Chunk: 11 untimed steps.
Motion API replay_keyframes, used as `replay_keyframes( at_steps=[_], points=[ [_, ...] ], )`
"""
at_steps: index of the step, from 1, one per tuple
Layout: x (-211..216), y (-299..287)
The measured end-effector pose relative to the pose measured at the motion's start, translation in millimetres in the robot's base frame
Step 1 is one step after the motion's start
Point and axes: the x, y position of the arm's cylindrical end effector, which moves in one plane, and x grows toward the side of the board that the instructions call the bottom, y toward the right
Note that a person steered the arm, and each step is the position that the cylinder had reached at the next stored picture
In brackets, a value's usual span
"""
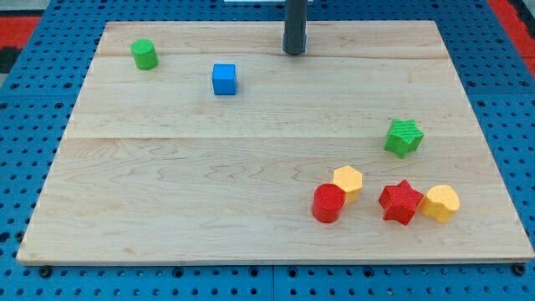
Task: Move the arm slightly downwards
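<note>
Resting my tip [293, 53], a fingerless bare rod, up-right of the blue cube [224, 79], right against a second blue block, leaving room for sliding slightly downward.

No readable text, labels, brands or numbers anywhere in view. Worktop [167, 167] is bare wood grain with no markings, and the blocks carry no print. Nothing legible on the rod or the blue pegboard [25, 125] either.
</note>
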Motion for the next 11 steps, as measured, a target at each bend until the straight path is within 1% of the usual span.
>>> replay_keyframes(
  at_steps=[1,2,3,4,6,11],
  points=[
    [-3,0],
    [25,0],
    [91,0],
    [109,0],
    [116,0],
    [116,-1]
  ],
)
